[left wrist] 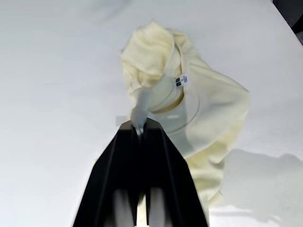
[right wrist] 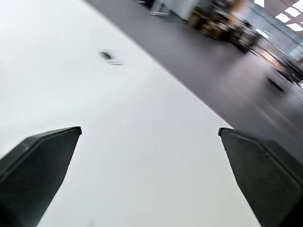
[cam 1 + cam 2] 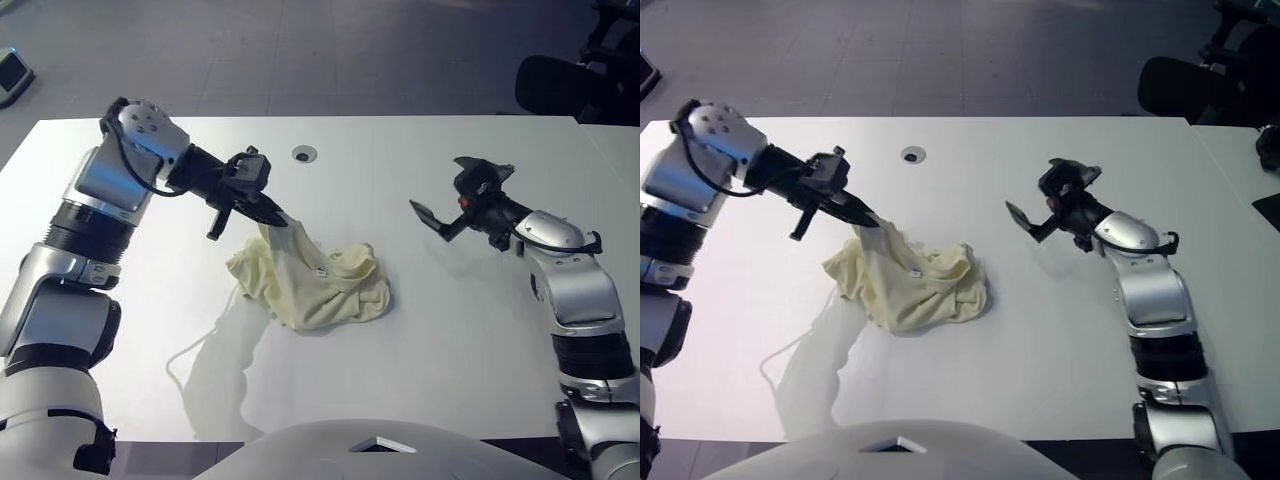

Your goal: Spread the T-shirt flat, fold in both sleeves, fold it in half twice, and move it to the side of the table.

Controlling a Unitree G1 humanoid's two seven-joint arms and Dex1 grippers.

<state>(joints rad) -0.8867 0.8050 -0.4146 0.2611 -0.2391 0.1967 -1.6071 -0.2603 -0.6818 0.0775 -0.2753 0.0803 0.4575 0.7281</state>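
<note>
Left gripper (image 3: 276, 218): fingers pressed together, pinching a thin pull of pale yellow fabric. It hangs above the table left of centre, with the fabric rising to it in a taut peak. The left wrist view shows the pinched bit as a narrow twist caught right at the fingertips.

White table (image 3: 450, 350): the surface carrying all items.

T-shirt (image 3: 320, 288): pale yellow and crumpled in a loose heap near the middle of the table, slightly toward the robot's left. Not flat, no fold lines readable. The neckline faces up, with a small label (image 1: 181, 81) showing inside the collar. Most of the cloth rests on the table; only the pinched part is lifted. Sleeves cannot be told apart in the bunching.

Right gripper (image 3: 458, 190): fingers spread wide, nothing between them. It hovers over bare tabletop on the robot's right, well apart from the shirt and clear of the surface. In the right wrist view the two dark fingertips frame plain white table.

Round cable grommet (image 3: 304, 153): set into the table beyond the shirt, toward the far edge.

Grey floor (image 3: 330, 50): beyond the far edge of the table.
</note>
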